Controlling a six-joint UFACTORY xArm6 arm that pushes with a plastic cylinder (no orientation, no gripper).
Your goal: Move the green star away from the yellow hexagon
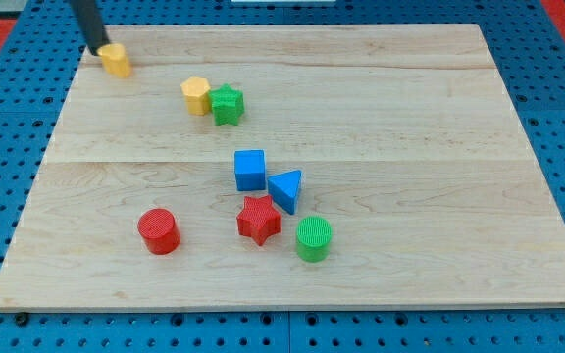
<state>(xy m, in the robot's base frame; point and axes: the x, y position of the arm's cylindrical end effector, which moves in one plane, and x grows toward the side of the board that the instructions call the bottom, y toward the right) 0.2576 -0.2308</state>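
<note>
The green star (228,104) sits in the upper middle-left of the wooden board (390,118), touching the yellow hexagon (196,95) on its left. My tip (99,49) is at the board's top left corner, right against the upper left side of a second yellow block (117,61). The tip is well to the left of and above the green star and the yellow hexagon.
A blue cube (250,170) and a blue triangle (286,188) stand near the centre. Below them are a red star (259,220), a green cylinder (313,238) and, further left, a red cylinder (159,231). A blue pegboard (557,147) surrounds the board.
</note>
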